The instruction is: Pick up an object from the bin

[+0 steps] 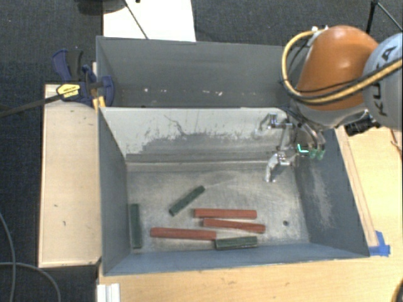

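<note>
Evidently empty, its fingers spread, the gripper (274,145) hangs right of centre; the nearest red-brown stick (225,214) lies below-left, long axis running left-right across the frame.

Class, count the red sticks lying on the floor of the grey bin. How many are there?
3. The upper red stick and the middle red stick lie side by side, nearly level. The lower red stick lies further left, just below them. None seems hidden.
</note>
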